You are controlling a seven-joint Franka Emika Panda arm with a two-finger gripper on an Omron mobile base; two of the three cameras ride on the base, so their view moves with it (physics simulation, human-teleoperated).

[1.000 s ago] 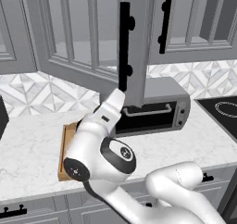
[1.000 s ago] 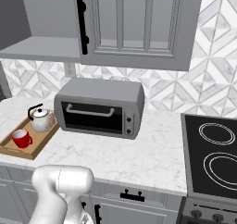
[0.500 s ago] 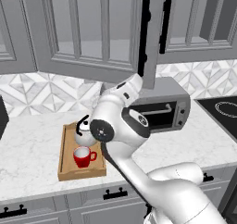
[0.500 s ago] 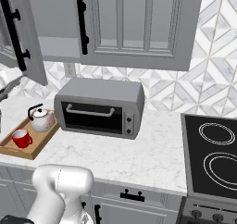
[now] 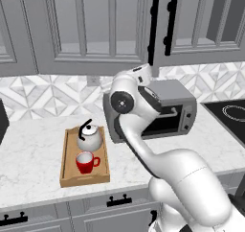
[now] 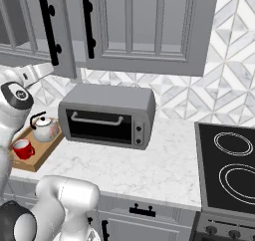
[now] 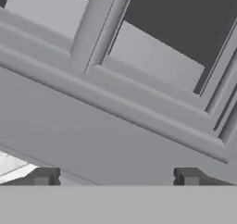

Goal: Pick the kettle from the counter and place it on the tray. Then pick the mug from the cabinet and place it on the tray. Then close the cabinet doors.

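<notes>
The gripper (image 7: 115,176), jaws released, faces the cabinet door (image 7: 115,126); a toaster oven (image 5: 165,109) stands on the counter (image 5: 33,152) beside the tray (image 5: 67,171).

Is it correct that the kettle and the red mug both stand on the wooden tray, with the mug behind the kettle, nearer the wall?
Not quite. Both stand on the tray, but the left base view shows the kettle behind, nearer the wall, and the mug in front of it, nearer the counter edge.
</notes>
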